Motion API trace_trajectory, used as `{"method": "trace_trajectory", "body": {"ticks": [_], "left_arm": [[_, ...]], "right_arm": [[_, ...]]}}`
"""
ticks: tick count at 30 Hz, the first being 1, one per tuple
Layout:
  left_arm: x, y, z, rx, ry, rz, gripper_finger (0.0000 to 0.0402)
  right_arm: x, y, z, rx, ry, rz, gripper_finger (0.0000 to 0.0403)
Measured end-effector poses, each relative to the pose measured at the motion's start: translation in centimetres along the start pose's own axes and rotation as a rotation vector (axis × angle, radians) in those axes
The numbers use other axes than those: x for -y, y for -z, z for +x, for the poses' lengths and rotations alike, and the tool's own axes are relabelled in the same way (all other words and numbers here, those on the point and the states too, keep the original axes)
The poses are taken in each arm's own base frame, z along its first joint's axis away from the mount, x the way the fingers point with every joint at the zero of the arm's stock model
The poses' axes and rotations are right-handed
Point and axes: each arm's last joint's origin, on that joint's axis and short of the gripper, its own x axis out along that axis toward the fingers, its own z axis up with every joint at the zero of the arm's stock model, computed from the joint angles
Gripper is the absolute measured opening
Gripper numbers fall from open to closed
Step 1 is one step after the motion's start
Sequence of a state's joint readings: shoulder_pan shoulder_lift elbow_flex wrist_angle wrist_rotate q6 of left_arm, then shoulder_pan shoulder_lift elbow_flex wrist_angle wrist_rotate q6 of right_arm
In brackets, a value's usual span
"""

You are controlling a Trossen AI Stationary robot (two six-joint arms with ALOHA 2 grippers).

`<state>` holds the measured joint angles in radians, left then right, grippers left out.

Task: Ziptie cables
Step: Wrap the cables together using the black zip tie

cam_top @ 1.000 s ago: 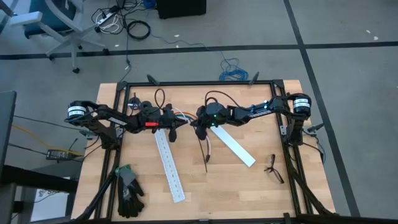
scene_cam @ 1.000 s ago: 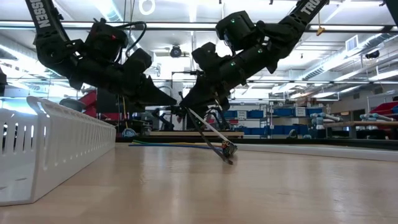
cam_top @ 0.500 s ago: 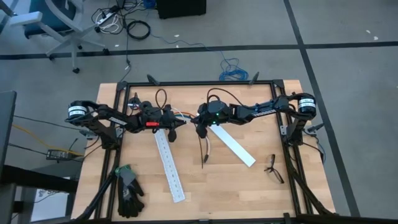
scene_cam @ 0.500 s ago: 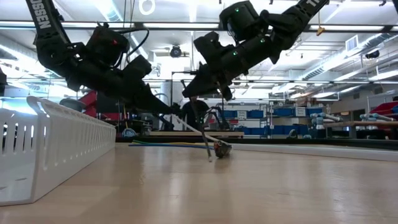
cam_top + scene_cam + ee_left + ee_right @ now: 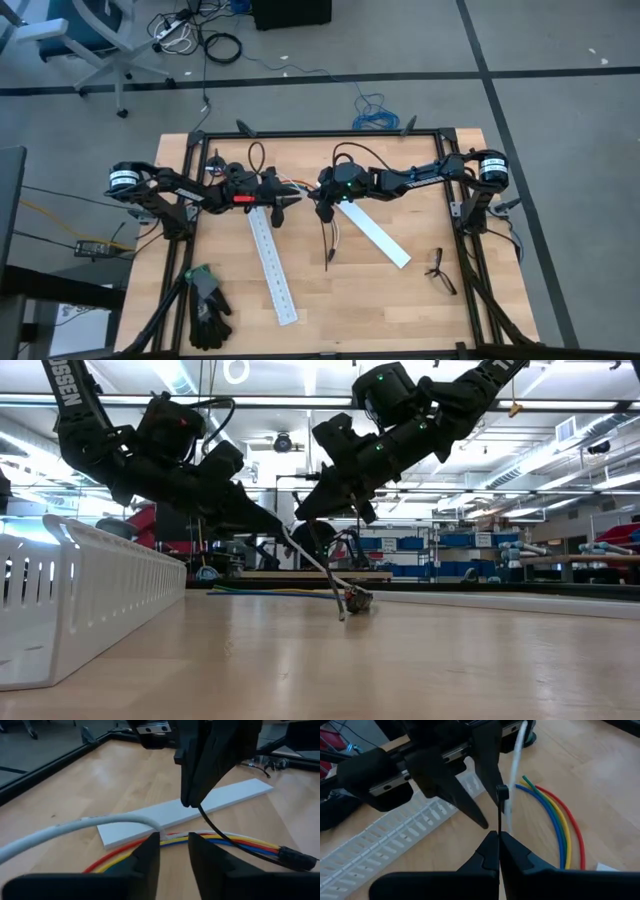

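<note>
The cables (image 5: pixel 560 827), thin red, yellow, blue and green wires plus a white one (image 5: pixel 75 827), lie curved on the wooden table mid-way between my arms; a dark plug (image 5: pixel 358 600) at their end rests on the wood. The ziptie (image 5: pixel 499 815) is a thin black strip. My right gripper (image 5: pixel 498 836) is shut on it. My left gripper (image 5: pixel 173 840) faces it, open, its fingers standing apart near the small dark block (image 5: pixel 502 793) at the ziptie's far end, above the coloured wires. My right gripper pinches the black ziptie (image 5: pixel 499 827) between its two fingertips, slanting down from the table's right. A short stretch runs on past the fingertips to the dark block. The long tail (image 5: pixel 315 575) hangs slanting, its tip on the table beside the plug. My left gripper: whether a finger touches the white cable (image 5: pixel 152 824) or the block, I cannot tell.
Two long white strips, one slotted and one plain, lie on the table, one close in the low view (image 5: pixel 80 600). Black gloves (image 5: pixel 208 310) sit near the front left, spectacles (image 5: pixel 438 272) near the front right. A black frame rail (image 5: pixel 320 133) borders the table.
The ziptie's hanging tail has swung a little, its tip sliding a short way over the table to rest beside the dark plug.
</note>
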<state>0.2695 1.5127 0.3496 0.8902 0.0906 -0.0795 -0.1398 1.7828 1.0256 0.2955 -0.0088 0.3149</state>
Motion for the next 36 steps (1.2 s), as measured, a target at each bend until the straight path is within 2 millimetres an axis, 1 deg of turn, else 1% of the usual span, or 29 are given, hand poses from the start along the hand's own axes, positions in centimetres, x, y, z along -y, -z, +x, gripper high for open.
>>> {"method": "trace_trajectory", "body": {"ticks": [4,9,11,14,17,30,33,36], "left_arm": [[0.0,0.3,0.0,-0.034,0.002,-0.006,0.0138],[-0.4,1.0,-0.3,-0.123,-0.018,-0.051,0.0141],[-0.4,0.8,-0.5,-0.130,-0.017,-0.045,0.0141],[-0.1,-0.2,-0.9,-0.078,0.049,-0.008,0.0141],[0.1,-1.0,-1.0,-0.012,0.095,0.016,0.0141],[0.3,-2.7,-1.1,0.155,0.149,-0.032,0.0140],[0.3,-2.9,-1.1,0.173,0.155,-0.042,0.0130],[0.4,-3.0,-1.2,0.186,0.156,-0.040,0.0108]], "right_arm": [[0.0,0.0,0.0,-0.001,0.001,0.000,0.0000],[0.0,0.2,0.0,-0.017,0.006,0.001,0.0000],[0.1,0.2,0.0,-0.023,0.008,0.004,0.0000],[-0.3,0.0,0.0,0.007,-0.008,-0.017,0.0000],[-0.9,-0.6,0.0,0.079,-0.039,-0.045,0.0000],[-1.8,-1.9,-0.3,0.242,-0.087,-0.149,0.0000],[-1.8,-2.1,-0.3,0.264,-0.090,-0.169,0.0000],[-1.9,-2.2,-0.4,0.271,-0.091,-0.171,0.0000]]}}
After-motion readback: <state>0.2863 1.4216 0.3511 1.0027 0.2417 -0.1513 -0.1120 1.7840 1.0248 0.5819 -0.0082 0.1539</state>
